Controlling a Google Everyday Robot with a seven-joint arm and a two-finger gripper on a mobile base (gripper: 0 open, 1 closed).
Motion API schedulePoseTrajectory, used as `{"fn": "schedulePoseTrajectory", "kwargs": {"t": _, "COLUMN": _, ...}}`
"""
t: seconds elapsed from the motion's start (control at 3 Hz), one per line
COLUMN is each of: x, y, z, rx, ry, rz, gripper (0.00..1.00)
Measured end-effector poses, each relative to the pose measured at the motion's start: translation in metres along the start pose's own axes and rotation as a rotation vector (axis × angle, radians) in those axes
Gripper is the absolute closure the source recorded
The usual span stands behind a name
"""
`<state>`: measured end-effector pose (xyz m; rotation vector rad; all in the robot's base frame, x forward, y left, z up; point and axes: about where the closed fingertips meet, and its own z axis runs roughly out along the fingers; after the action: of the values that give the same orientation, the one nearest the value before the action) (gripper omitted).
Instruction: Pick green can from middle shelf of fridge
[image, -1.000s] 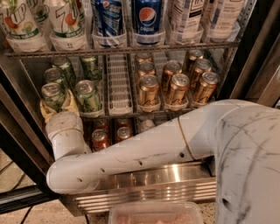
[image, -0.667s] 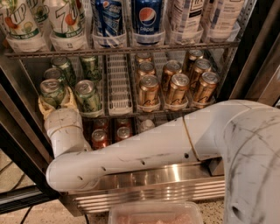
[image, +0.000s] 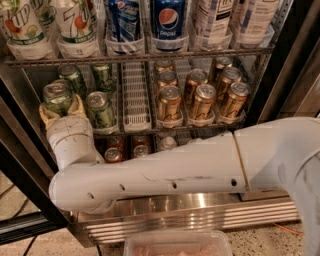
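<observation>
The green can (image: 56, 96) at the front left of the middle shelf (image: 136, 107) has green-and-white sides and a silver lid. My gripper (image: 62, 109) reaches in from below. Its tan fingers (image: 46, 116) sit on both sides of this can's lower half and are shut on it. The can is a little raised and left of the green can beside it (image: 100, 109). Two more green cans (image: 102, 75) stand behind. My white arm (image: 165, 175) crosses the front of the fridge (image: 190, 215) and hides much of the rack below.
Several gold cans (image: 200, 100) fill the shelf's right lanes. Tall soda bottles (image: 170, 20) stand on the rack above. Red cans (image: 114, 154) show below, behind my arm. The dark door frame (image: 20, 165) runs down the left. A pale tray (image: 177, 245) lies at the bottom edge.
My gripper and the front-left green can have moved slightly up and to the left together. The other cans have not moved.
</observation>
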<state>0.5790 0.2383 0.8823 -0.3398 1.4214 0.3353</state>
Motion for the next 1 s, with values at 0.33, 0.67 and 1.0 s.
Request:
{"fn": "schedulePoseTrajectory", "kwargs": {"t": 0.33, "x": -0.003, "y": 0.005, "z": -0.012, "rx": -0.033, "ry": 0.096, "rz": 0.065, "gripper": 1.0}}
{"fn": "schedulePoseTrajectory", "kwargs": {"t": 0.67, "x": -0.004, "y": 0.009, "z": -0.03, "rx": -0.07, "ry": 0.205, "rz": 0.119, "gripper": 1.0}}
{"fn": "schedulePoseTrajectory", "kwargs": {"t": 1.0, "x": -0.006, "y": -0.007, "z": -0.046, "rx": -0.089, "ry": 0.291, "rz": 0.146, "gripper": 1.0}}
